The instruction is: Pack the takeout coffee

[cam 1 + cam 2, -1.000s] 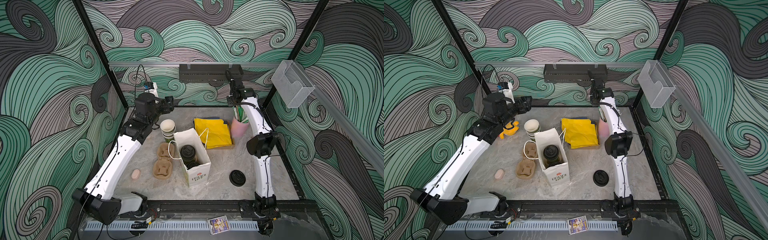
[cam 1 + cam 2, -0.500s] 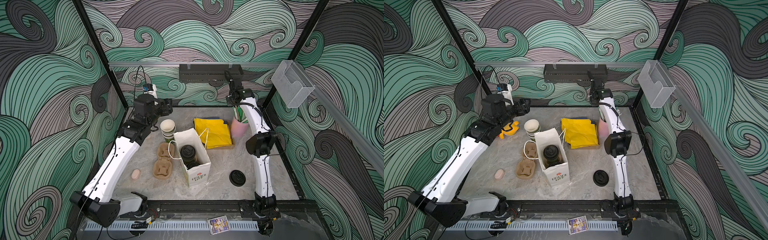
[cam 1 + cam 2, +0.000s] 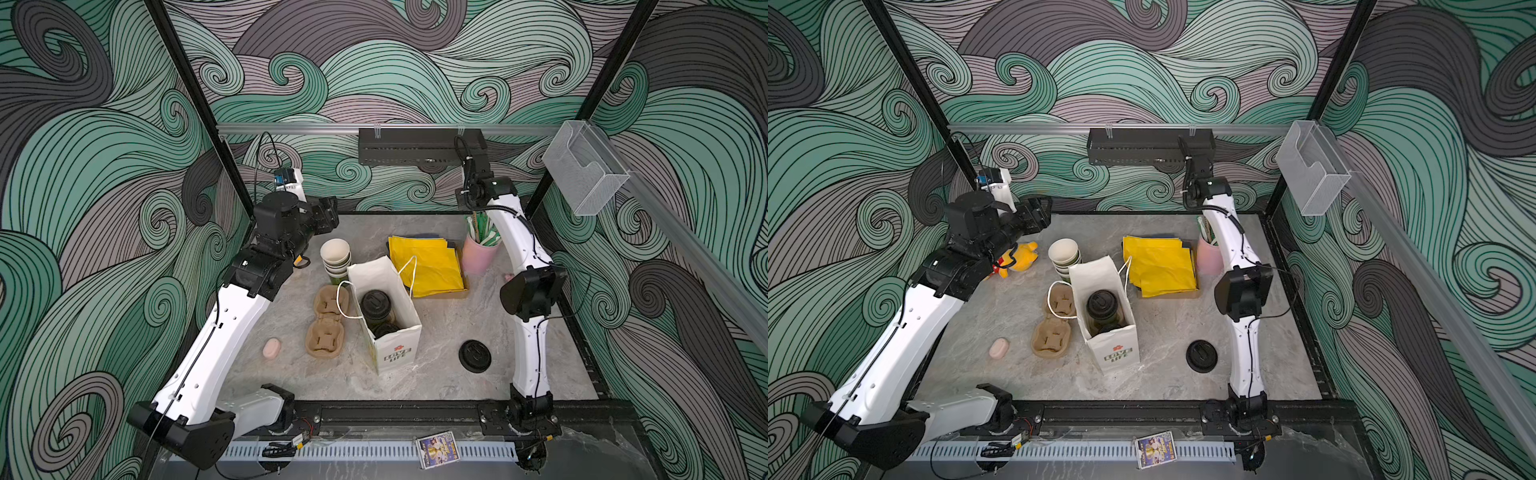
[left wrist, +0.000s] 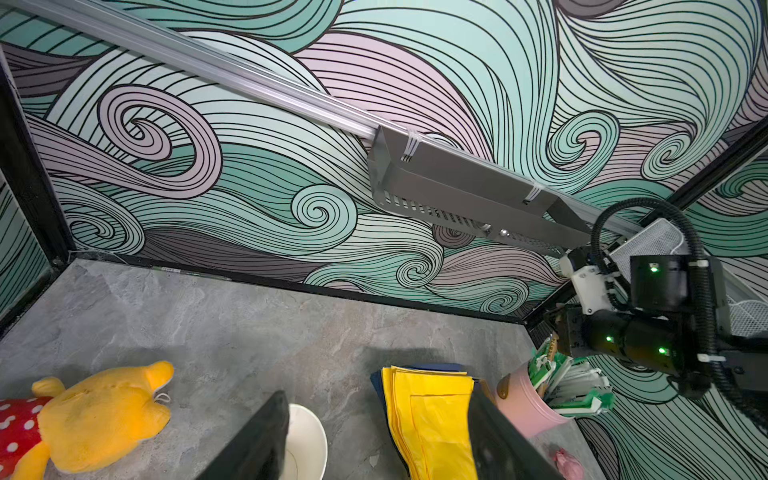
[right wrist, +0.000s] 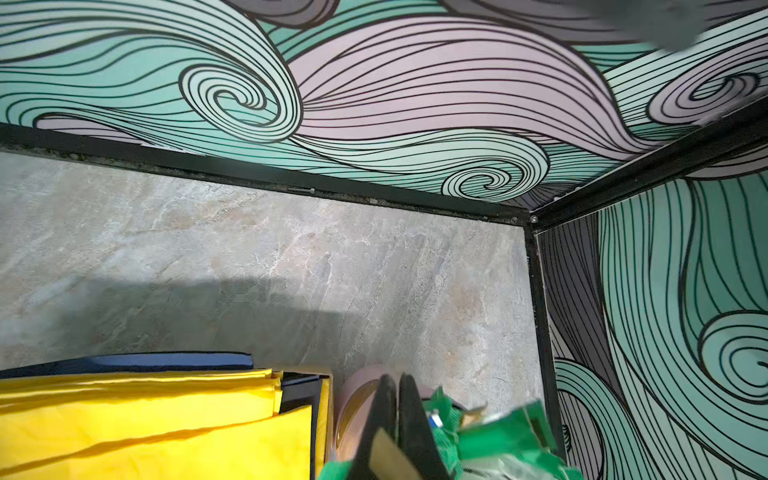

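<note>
The takeout coffee stands inside the open white paper bag [image 3: 395, 353] [image 3: 1115, 353] at mid-table. One black sip lid [image 3: 376, 305] [image 3: 1102, 305] shows fully, and a second black lid [image 3: 384, 330] shows partly in front of it. My left gripper [image 3: 328, 212] [image 4: 378, 399] hangs open and empty at the back left, above a stack of lidless cups. My right gripper [image 3: 473, 210] [image 5: 397, 378] is at the back right over the pink cup [image 3: 478, 257] [image 5: 357, 395]. It is shut, with a thin tan stick [image 5: 386, 457] between its fingers.
Lidless nested cups [image 3: 336, 257] stand behind the bag, and brown cup carriers [image 3: 326, 328] lie to its left. Yellow bags [image 3: 428, 266] lie at the back. A loose black lid [image 3: 474, 356], a pink lump [image 3: 272, 348] and a yellow plush toy [image 3: 1019, 257] are also on the table.
The right gripper has closed its jaws over the pink cup. The left gripper has drifted slightly leftward and stays open.
</note>
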Tool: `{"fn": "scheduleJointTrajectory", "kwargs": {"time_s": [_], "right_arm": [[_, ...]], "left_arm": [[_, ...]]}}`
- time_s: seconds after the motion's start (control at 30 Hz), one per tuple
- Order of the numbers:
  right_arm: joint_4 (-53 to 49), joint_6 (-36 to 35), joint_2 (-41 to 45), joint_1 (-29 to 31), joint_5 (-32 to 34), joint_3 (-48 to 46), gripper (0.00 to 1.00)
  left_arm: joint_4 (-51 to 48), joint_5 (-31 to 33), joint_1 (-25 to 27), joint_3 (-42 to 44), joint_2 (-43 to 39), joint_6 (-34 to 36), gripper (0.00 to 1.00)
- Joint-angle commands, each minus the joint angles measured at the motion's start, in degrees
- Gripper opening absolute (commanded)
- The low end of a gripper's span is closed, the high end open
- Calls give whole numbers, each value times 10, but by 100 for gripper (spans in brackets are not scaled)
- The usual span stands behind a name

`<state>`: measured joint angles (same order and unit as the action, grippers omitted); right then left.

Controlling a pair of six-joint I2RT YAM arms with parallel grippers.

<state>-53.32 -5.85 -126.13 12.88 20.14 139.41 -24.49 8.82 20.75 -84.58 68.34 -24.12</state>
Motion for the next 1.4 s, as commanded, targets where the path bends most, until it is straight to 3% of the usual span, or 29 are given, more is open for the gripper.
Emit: {"fn": "scheduleJointTrajectory", "kwargs": {"time_s": [0.0,0.3,0.53,0.67,0.8,0.9,1.07,1.23,1.37], "right_arm": [[59,-17,62,-1,-14,-43,5],[155,-17,147,-1,-33,-143,5],[238,-47,234,14,-67,-185,5],[225,-65,280,43,-68,-181,5],[178,-48,329,90,-72,-165,5],[104,-5,348,129,-93,-117,5],[-52,122,333,150,-219,30,4],[-43,225,338,189,-312,49,2],[-11,254,354,243,-317,1,2]], "left_arm": [[-13,7,-2,6,-13,-10,70],[-44,-8,-2,7,-16,-29,69],[-141,2,-2,-8,-42,-48,68],[-237,-2,-3,-36,-58,-48,68],[-414,-10,-2,-167,-22,-28,70],[-533,-70,-7,-273,26,-32,74],[-646,-268,-39,-356,86,-70,71],[-664,-418,-43,-266,76,-92,72],[-590,-465,-44,-172,14,-116,73]]}}
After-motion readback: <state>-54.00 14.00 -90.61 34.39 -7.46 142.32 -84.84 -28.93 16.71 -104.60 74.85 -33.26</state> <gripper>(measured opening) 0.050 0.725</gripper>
